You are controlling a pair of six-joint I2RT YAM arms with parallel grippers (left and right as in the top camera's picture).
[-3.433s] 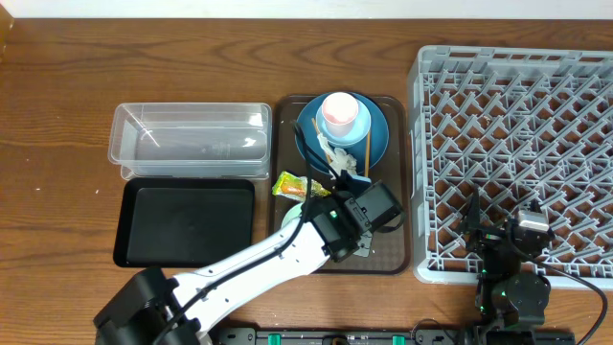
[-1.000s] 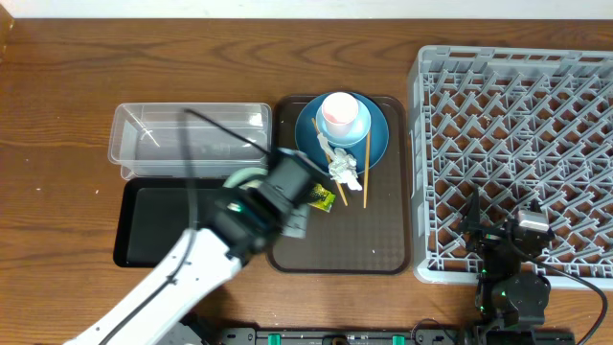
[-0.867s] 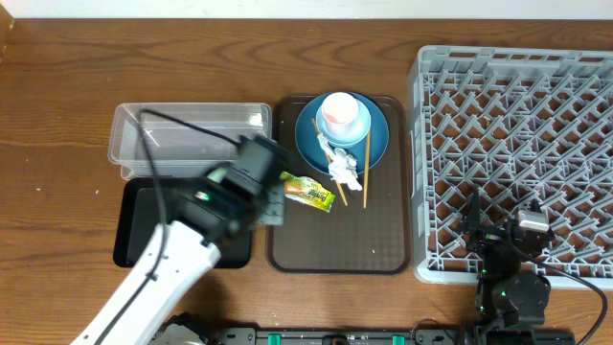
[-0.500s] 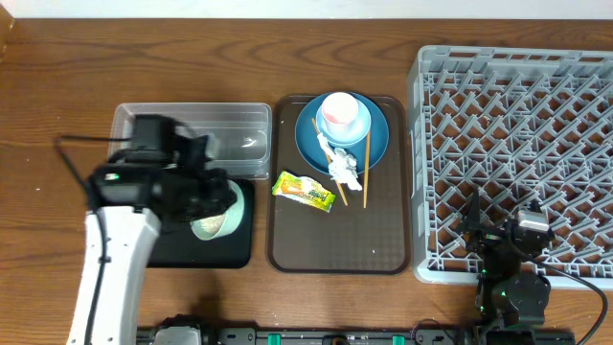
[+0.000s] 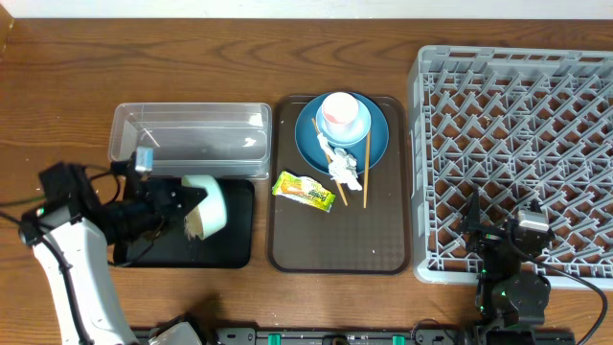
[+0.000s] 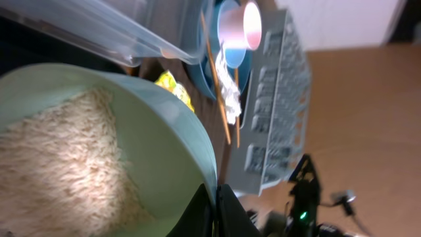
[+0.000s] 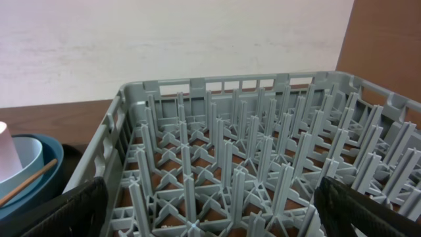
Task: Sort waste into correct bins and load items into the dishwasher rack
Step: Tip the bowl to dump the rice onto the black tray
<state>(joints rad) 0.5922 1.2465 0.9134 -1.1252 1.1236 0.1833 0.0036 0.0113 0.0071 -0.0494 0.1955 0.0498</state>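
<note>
- So that the rice can spill, the left gripper pinches the bowl by its rim, holding it tipped over the tray.
- The right gripper sits wide open by the rack.

Your left jaws are closed on the rim of the mint bowl. It hangs tipped steeply on its side over the black tray, with white rice heaped inside. The clear tub lies just beyond the bowl, alongside the tray. Farther from those jaws, toward your right ones, the yellow-green wrapper lies flat. Past it sits the blue plate with a pink cup upright in it, a crumpled tissue on its near rim and chopsticks across that rim. Your right jaws stand wide apart over the near edge of the grey rack.
</note>
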